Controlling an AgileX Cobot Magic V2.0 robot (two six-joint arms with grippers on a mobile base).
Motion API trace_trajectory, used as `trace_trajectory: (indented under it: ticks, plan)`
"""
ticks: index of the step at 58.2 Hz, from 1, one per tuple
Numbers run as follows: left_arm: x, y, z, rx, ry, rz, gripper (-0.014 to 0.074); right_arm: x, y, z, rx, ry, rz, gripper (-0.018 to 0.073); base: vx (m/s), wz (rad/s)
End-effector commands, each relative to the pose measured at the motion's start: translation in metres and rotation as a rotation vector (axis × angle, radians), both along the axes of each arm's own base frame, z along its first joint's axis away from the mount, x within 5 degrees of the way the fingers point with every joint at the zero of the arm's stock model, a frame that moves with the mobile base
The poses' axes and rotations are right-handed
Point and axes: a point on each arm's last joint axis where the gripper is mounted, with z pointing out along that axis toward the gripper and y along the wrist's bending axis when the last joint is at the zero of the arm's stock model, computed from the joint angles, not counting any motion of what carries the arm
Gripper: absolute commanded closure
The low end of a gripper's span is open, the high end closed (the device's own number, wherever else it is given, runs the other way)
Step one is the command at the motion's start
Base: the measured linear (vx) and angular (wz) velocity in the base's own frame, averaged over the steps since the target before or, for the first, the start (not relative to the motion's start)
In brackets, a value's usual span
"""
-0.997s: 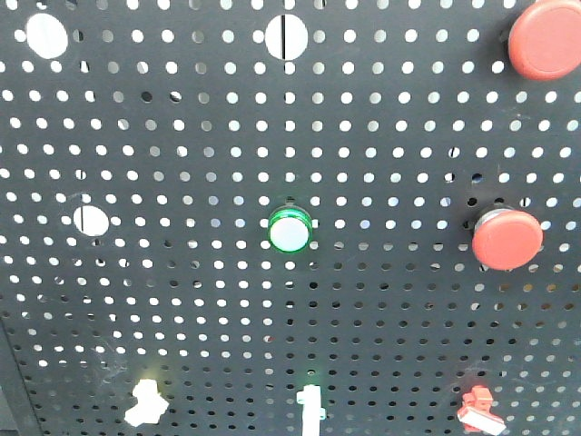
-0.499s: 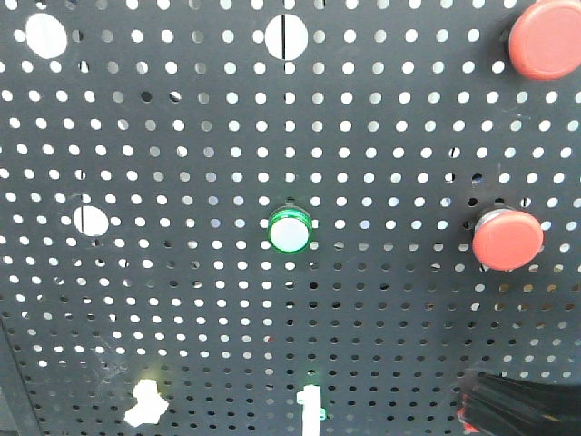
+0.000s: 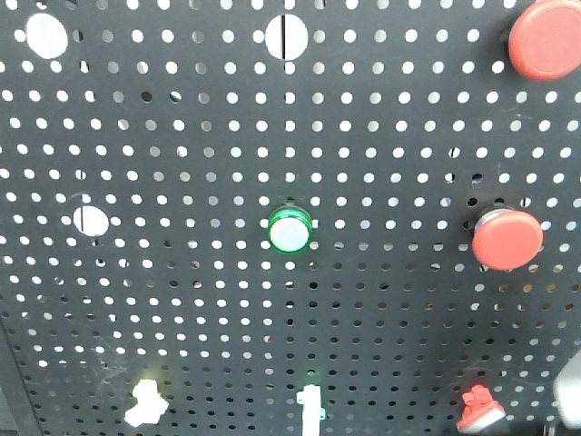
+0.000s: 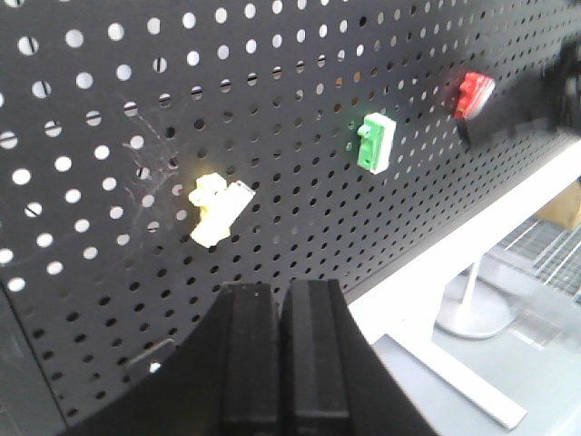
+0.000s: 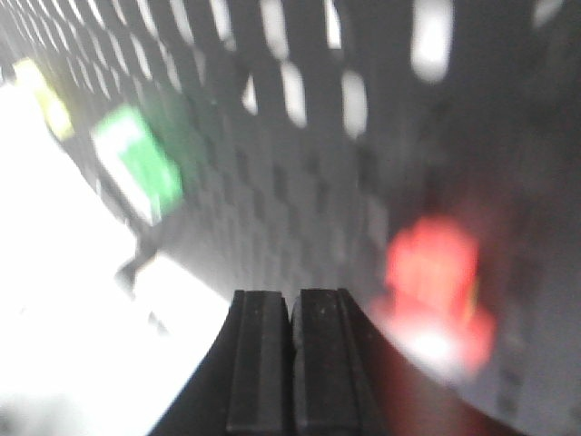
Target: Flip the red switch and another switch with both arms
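Note:
The red switch (image 3: 478,409) sits low on the right of the black pegboard (image 3: 381,145), its white lever pointing down. The pale yellow switch (image 3: 145,402) is low on the left. My left gripper (image 4: 281,295) is shut and empty, a short way below and right of the yellow switch (image 4: 218,209), not touching it. My right gripper (image 5: 291,300) is shut and empty too, with the blurred red switch (image 5: 436,272) just to its upper right. In the front view only a grey blur of the right arm (image 3: 570,392) shows at the right edge.
A white toggle with a green glow (image 3: 310,409) stands between the two switches. A round green button (image 3: 290,230) is mid-board, and big red push buttons (image 3: 507,238) (image 3: 545,38) are on the right. A white shelf edge (image 4: 472,227) runs under the board.
Half a second ago a black arm end covered the red switch. It has drawn back to the right edge and the red switch shows again. The left side is unchanged.

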Motion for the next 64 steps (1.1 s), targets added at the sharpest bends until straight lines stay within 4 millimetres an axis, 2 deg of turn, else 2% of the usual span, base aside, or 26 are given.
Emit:
trace_trajectory:
  ticks: [1, 12, 17, 24, 32, 39, 44, 51, 64]
  plan:
    - [0.001, 0.001, 0.018, -0.086, -0.059, 0.019, 0.0594, 0.002, -0.003, 0.007, 0.001, 0.023, -0.048, 0.0566, 0.00, 0.00]
    - [0.002, 0.001, 0.018, -0.082, -0.068, 0.022, 0.0594, -0.012, -0.004, 0.013, -0.008, 0.014, -0.033, 0.0566, 0.00, 0.00]
    - [0.001, 0.001, 0.018, -0.080, -0.066, 0.022, 0.0594, -0.026, -0.007, 0.024, -0.024, -0.079, -0.043, 0.0566, 0.00, 0.00]
    - [0.001, 0.001, 0.015, -0.052, -0.047, 0.014, 0.0594, -0.058, -0.019, 0.045, -0.067, -0.284, -0.134, 0.0566, 0.00, 0.00]
    - [0.004, -0.001, -0.010, 0.033, 0.014, 0.012, 0.0594, -0.094, -0.038, 0.057, -0.086, -0.467, -0.327, 0.0566, 0.00, 0.00]
    - [0.011, -0.002, -0.036, 0.027, 0.002, 0.045, 0.0594, -0.114, -0.051, 0.042, -0.102, -0.547, -0.451, 0.0566, 0.00, 0.00]
    - [0.018, 0.000, -0.046, -0.049, -0.104, 0.109, 0.0594, -0.116, -0.057, 0.030, -0.096, -0.583, -0.512, 0.0566, 0.00, 0.00]
    - [0.022, 0.005, -0.049, -0.151, -0.248, 0.183, 0.0594, -0.114, -0.059, 0.021, -0.067, -0.611, -0.546, 0.0566, 0.00, 0.00]
    - [0.023, 0.006, -0.049, -0.171, -0.278, 0.197, 0.0594, -0.113, -0.058, 0.016, -0.070, -0.576, -0.535, 0.0566, 0.00, 0.00]
